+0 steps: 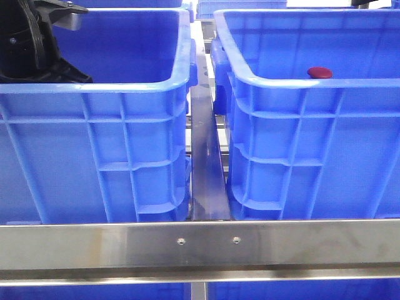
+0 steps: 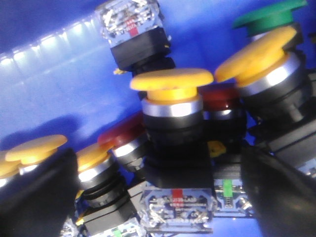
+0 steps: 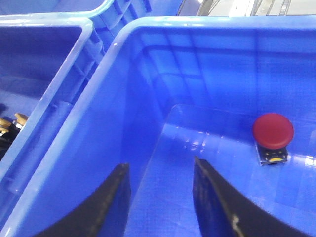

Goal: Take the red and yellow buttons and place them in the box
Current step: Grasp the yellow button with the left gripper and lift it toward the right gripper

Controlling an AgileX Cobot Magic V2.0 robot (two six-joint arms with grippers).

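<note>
Reaching down into the left-hand bright blue plastic crate (image 1: 94, 125), the left gripper (image 2: 168, 197) hangs over a jumble of push buttons, each a domed cap on a black body with a silver collar. Its two dark fingers (image 2: 39, 197) stand wide apart, holding nothing, with a yellow mushroom-capped button (image 2: 172, 81) upright between them and a dark red-capped button (image 2: 123, 133) lying tilted just beside it. More yellow caps and one green-capped button (image 2: 269, 15) crowd around.

The right-hand blue ribbed crate (image 1: 312, 156), which I take for the box, already holds one dark red domed button (image 3: 272, 131) sitting on its floor near the far wall. The right gripper (image 3: 160, 197) hovers above that crate's rim, its fingers spread and empty.

So I'd judge the job partly done, with the left arm at the picking step for a yellow one. Next it would need to settle a little lower and close squarely on the yellow button's black body. The neighbours press close, so a finger could easily nudge or snag the red one instead.
</note>
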